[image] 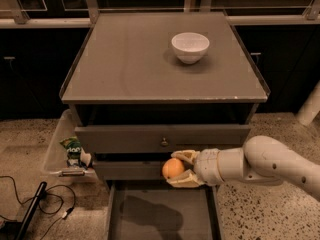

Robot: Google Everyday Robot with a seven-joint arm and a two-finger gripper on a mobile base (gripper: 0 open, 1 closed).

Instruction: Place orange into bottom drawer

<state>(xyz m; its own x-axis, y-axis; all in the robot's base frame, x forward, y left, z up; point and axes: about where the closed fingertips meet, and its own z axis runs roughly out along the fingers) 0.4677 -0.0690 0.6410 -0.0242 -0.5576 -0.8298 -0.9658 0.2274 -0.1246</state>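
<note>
My gripper (176,168) reaches in from the right on a white arm and is shut on the orange (172,168), one finger above it and one below. The orange hangs in front of the middle drawer, just above the back edge of the bottom drawer (160,214). The bottom drawer is pulled out toward me, a grey tray with a bare floor, and the arm's shadow falls on it.
A white bowl (190,46) stands on the cabinet top (130,69) at the back right. The upper drawer with a small knob (164,142) is shut. A clear bin (60,146) with a green packet sits left of the cabinet. Cables lie on the floor at bottom left.
</note>
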